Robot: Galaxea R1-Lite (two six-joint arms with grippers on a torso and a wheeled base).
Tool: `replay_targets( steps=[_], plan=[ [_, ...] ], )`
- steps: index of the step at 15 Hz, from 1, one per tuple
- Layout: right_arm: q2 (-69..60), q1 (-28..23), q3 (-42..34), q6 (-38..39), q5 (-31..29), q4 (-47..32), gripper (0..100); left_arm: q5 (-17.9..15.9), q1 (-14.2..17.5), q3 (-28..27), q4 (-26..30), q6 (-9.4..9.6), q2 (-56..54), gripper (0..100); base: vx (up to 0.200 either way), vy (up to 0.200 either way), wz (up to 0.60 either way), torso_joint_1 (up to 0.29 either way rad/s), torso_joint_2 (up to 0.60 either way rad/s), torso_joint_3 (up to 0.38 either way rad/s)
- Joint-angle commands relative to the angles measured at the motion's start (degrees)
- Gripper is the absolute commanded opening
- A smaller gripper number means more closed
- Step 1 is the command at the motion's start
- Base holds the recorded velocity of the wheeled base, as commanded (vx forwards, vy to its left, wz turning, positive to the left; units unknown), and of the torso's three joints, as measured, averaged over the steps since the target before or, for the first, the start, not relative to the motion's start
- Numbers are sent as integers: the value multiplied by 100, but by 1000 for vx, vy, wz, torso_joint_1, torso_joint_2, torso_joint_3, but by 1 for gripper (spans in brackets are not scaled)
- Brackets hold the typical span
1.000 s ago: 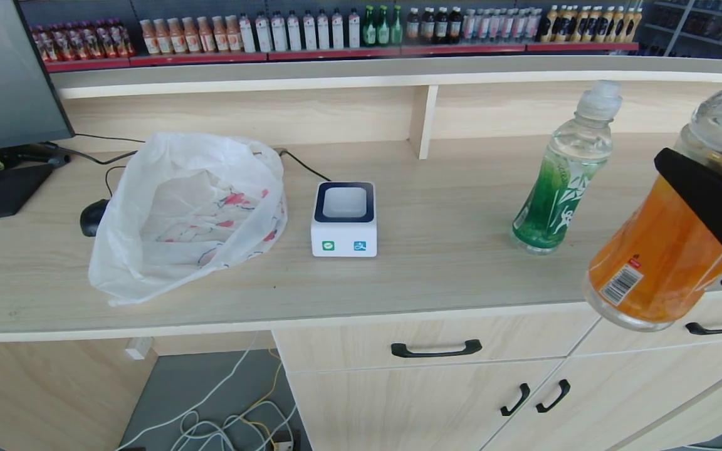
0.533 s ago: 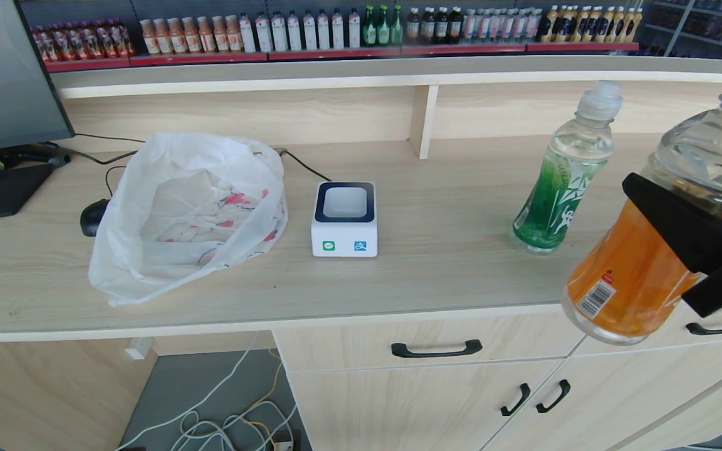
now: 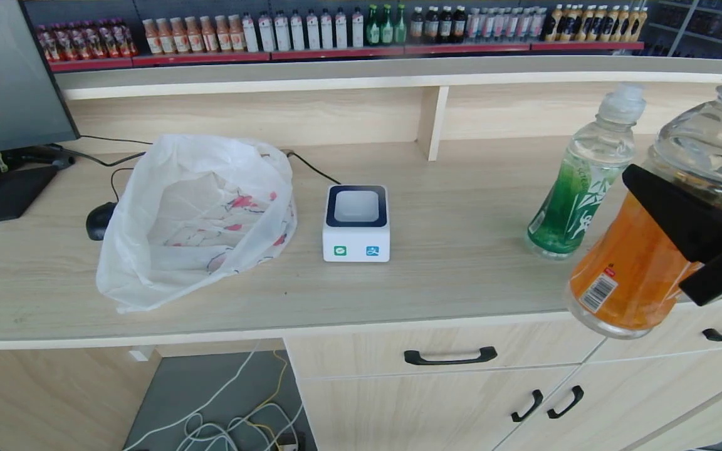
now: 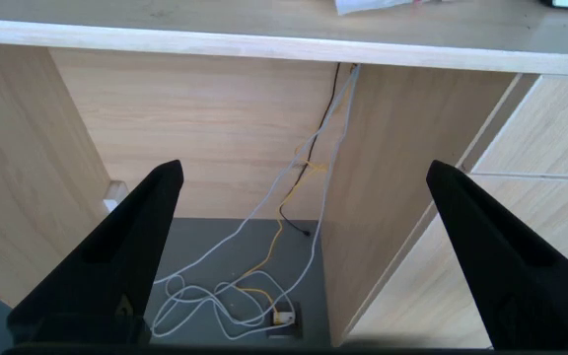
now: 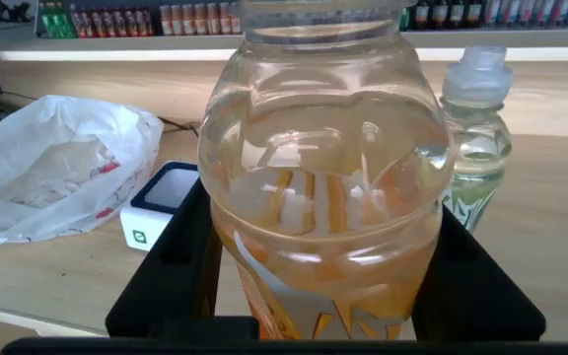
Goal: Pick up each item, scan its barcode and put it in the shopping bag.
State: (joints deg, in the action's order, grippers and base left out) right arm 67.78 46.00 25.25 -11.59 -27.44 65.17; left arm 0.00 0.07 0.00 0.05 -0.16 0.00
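1. The orange drink bottle (image 3: 624, 282) is held off the surface (image 3: 461, 275), at the robot's right, out past the front edge and above the drawer fronts (image 3: 449, 376). It tilts, with its base nearer the robot and its clear neck leaning up and to the right. A barcode (image 3: 599, 292) shows low on its side, near the base.
2. The right gripper (image 5: 323, 306) has this bottle. Its black fingers (image 3: 674, 216) are closed against the bottle's sides around mid-height.
3. The green drink bottle (image 3: 571, 194) stands upright on the surface just behind the held one, capped.
4. The scanner (image 3: 356, 223), a white box with a dark-framed window on top, sits near the middle of the surface, well apart from both bottles.
5. The shopping bag (image 3: 198, 219), white plastic, lies just to the left of the scanner with its mouth open.
6. A mouse (image 3: 99, 220) lies beside the bag's far left side, near a monitor (image 3: 4, 81).
7. The left gripper (image 4: 304, 256) is in front of the surface edge and higher than the surface, its fingers spread wide and holding nothing, over cables (image 4: 264, 286) on the floor.
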Motion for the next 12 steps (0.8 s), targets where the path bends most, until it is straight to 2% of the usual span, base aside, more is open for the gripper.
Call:
replay_targets(
  steps=[1, 8, 12],
  plan=[
    [25, 6, -11, -1, 11, 4, 0, 0, 1, 0, 4, -2, 0, 100, 0, 200, 0, 17, 2, 2],
    [16, 6, 68, 8, 11, 13, 0, 0, 1, 0, -5, -11, 0, 100, 0, 200, 0, 2, 0, 2],
    [86, 6, 103, -36, 19, 22, 0, 0, 1, 0, -5, -2, 0, 100, 0, 0, 0, 0, 0, 0]
  ],
)
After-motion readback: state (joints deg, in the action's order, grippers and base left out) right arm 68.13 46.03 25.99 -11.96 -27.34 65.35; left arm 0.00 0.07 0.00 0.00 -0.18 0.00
